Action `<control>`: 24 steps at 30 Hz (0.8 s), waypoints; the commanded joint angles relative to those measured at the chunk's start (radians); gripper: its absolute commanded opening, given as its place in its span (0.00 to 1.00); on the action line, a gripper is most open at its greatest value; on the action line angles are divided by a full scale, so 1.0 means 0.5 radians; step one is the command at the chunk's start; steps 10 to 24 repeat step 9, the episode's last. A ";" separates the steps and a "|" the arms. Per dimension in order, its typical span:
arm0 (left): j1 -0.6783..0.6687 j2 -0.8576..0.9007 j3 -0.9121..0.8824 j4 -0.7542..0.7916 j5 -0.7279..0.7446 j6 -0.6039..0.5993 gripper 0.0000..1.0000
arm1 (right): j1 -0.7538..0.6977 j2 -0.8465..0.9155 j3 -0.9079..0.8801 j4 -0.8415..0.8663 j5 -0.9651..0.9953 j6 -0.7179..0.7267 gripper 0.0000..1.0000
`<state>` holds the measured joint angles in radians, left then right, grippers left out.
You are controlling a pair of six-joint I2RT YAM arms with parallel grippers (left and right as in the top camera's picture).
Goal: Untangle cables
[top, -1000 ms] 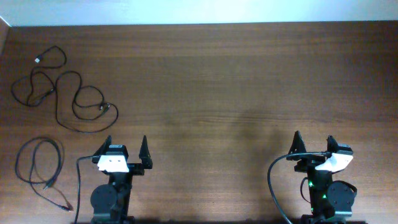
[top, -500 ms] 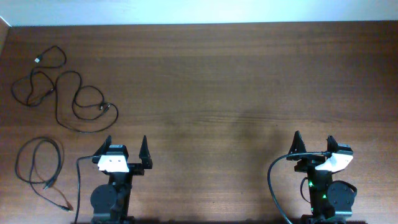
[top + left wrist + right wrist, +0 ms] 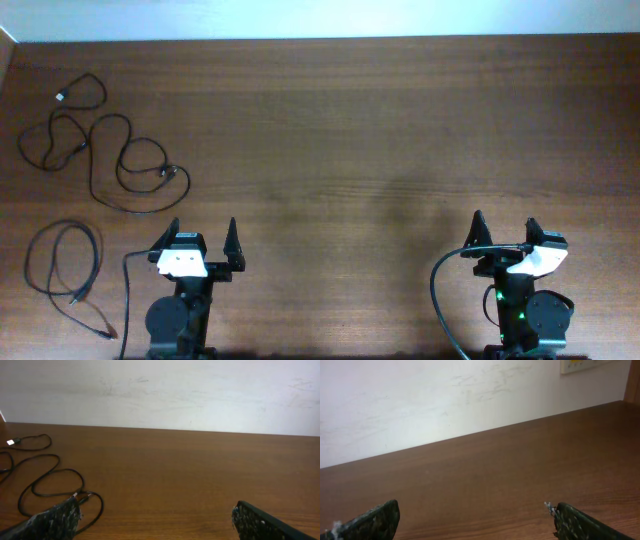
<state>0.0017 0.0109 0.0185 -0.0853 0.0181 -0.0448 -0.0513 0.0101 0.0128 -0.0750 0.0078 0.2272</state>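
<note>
Brown wood counter [image 3: 340, 130] carries everything. At its near edge both arms sit folded low over their bases, wrists level, fingers pointing toward the far wall [image 3: 200, 390].

Left pincer [image 3: 203, 228] is released: its two dark fingers stand wide apart with only bare wood between them, and it touches nothing. Right pincer [image 3: 503, 222] is posed the same way at the other end of the near edge, fingers spread wide and nothing held. A thick black lead [image 3: 436, 290] loops beside the right arm's base.

The loose cables [image 3: 165, 173] lie on the left part of the counter, well apart from the right arm. A thin black coil [image 3: 98, 250] rests just left of the left arm's base, its loose ends trailing toward the near edge. Farther out, ahead and to the left of the left pincer, a tangle [image 3: 50, 456] sprawls in several crossing loops, with two small plugs meeting at its near right side. Its far end carries a white plug [image 3: 62, 96] near the far left corner.

A switch plate [image 3: 582, 365] shows on the wall in the right wrist view.
</note>
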 commanded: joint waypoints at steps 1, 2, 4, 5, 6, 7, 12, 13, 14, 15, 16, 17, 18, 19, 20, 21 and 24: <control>-0.008 -0.010 -0.019 0.007 0.000 0.037 0.99 | 0.011 -0.013 -0.014 -0.006 0.015 -0.022 0.99; -0.008 -0.010 -0.019 0.007 0.000 0.037 0.99 | 0.011 -0.013 -0.014 -0.007 0.015 -0.022 0.98; -0.008 -0.010 -0.019 0.007 0.000 0.037 0.99 | 0.011 -0.013 -0.014 -0.007 0.015 -0.022 0.98; -0.007 -0.010 -0.019 0.007 0.000 0.037 0.99 | 0.011 -0.013 -0.014 -0.006 0.015 -0.022 0.99; -0.008 -0.010 -0.019 0.007 0.000 0.037 0.99 | 0.011 -0.013 -0.014 -0.006 0.015 -0.022 0.99; -0.007 -0.010 -0.019 0.007 0.000 0.037 0.99 | 0.011 -0.013 -0.014 -0.006 0.015 -0.022 0.99; -0.007 -0.010 -0.019 0.007 0.000 0.037 0.99 | 0.011 -0.013 -0.014 -0.007 0.015 -0.022 0.99; -0.007 -0.010 -0.019 0.007 0.000 0.037 0.99 | 0.011 -0.013 -0.014 -0.007 0.015 -0.022 0.99; -0.007 -0.010 -0.019 0.007 0.000 0.037 0.99 | 0.011 -0.013 -0.014 -0.007 0.015 -0.022 0.99; -0.007 -0.010 -0.019 0.007 0.000 0.037 0.99 | 0.011 -0.013 -0.014 -0.007 0.015 -0.022 0.99; -0.007 -0.010 -0.019 0.007 0.000 0.037 0.99 | 0.011 -0.013 -0.014 -0.007 0.015 -0.022 0.99; -0.007 -0.010 -0.019 0.007 0.000 0.037 0.99 | 0.011 -0.013 -0.014 -0.007 0.015 -0.022 0.99; -0.007 -0.010 -0.019 0.007 0.000 0.037 0.99 | 0.011 -0.013 -0.014 -0.007 0.015 -0.022 0.99; -0.007 -0.010 -0.019 0.007 0.000 0.037 0.99 | 0.011 -0.013 -0.014 -0.007 0.015 -0.022 0.99; -0.007 -0.010 -0.019 0.007 0.000 0.037 0.99 | 0.011 -0.013 -0.014 -0.007 0.015 -0.022 0.99; -0.007 -0.010 -0.019 0.007 0.000 0.037 0.99 | 0.011 -0.013 -0.014 -0.007 0.015 -0.022 0.99; -0.007 -0.010 -0.019 0.007 0.000 0.037 0.99 | 0.011 -0.013 -0.014 -0.007 0.015 -0.022 0.99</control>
